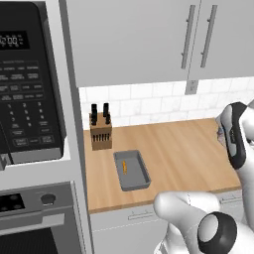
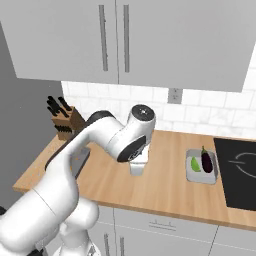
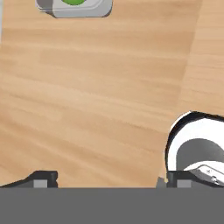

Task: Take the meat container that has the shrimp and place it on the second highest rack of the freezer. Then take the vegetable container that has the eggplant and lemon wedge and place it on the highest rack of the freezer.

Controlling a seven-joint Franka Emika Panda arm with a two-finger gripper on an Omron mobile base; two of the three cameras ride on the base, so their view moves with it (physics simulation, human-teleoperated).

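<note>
While fingers [image 3: 43, 178] gape wide over bare counter [image 3: 100, 100] — vegetable container [image 3: 76, 8] well beyond; untouched

A light wooden counter [image 1: 183, 149] runs under pale grey wall cupboards [image 1: 134, 39] with long bar handles [image 1: 188, 37]. Behind it the wall is white tile [image 1: 149, 104], with a socket [image 2: 174, 95] set in it. A knife block [image 1: 100, 130] stands at the back of the counter, beside a tall grey column holding a black microwave [image 1: 27, 84] above an oven [image 1: 34, 218]. At the counter's other end lies a black hob [image 2: 240, 172]. Grey drawers [image 2: 160, 225] sit below. The light is even and soft.
</note>
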